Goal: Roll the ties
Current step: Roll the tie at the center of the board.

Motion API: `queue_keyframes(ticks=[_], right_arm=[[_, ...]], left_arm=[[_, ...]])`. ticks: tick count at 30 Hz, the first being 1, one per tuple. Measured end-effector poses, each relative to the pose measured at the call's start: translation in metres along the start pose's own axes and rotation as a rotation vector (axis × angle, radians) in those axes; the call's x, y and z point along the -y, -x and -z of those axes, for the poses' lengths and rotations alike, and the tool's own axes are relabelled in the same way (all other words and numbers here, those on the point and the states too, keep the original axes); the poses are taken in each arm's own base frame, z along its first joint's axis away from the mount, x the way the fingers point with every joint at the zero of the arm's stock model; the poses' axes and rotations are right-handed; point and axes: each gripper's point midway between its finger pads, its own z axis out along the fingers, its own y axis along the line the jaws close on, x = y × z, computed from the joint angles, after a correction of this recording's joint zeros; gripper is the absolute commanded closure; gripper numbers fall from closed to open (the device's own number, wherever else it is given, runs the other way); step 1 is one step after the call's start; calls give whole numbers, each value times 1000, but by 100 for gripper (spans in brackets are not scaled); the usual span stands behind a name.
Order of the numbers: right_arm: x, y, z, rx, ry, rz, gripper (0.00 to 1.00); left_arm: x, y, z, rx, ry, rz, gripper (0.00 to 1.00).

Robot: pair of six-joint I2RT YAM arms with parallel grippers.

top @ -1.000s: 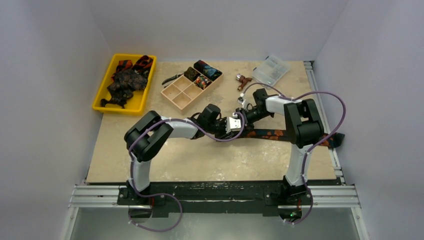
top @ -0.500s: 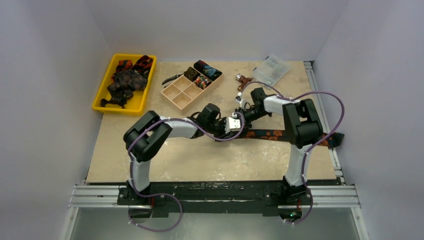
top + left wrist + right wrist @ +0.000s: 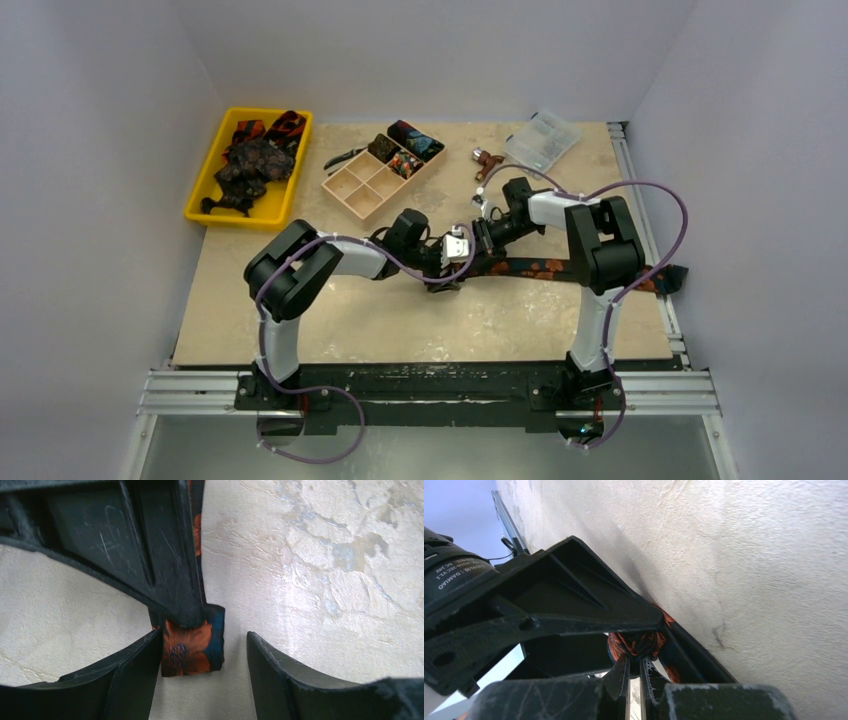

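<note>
Stretching from the middle of the table [image 3: 400, 320] to its right edge in the top view, the tie [image 3: 540, 267] is showing as a black strip with orange blotches. In the left wrist view the left gripper [image 3: 202, 645] is standing wide open around the tie's folded end, orange flowers on dark cloth, gripping nothing. In the right wrist view the right gripper [image 3: 634, 672] is pinching that end, fingers almost together.

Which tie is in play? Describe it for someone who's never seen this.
On the table, look just right of centre. The tie runs from there to the right edge, black with orange blotches. It alone lies stretched out; the other ties are heaped in the yellow bin or tucked in the tan tray.
</note>
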Motion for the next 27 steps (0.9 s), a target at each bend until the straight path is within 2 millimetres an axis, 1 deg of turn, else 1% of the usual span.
queue_keyframes(ticks=[6, 16, 23, 25, 27], right_arm=[[14, -2, 8, 0, -9, -38, 100], [28, -4, 16, -9, -33, -89, 100], [31, -8, 16, -25, -45, -66, 100], [31, -8, 16, -32, -52, -54, 100], [31, -9, 16, -40, -59, -44, 100]], left_arm=[[2, 1, 2, 106, 12, -13, 37], [-4, 7, -8, 185, 40, 6, 33], [-6, 11, -13, 181, 73, 16, 44], [-7, 12, -14, 178, 82, 11, 44], [-7, 13, -15, 174, 86, 2, 39]])
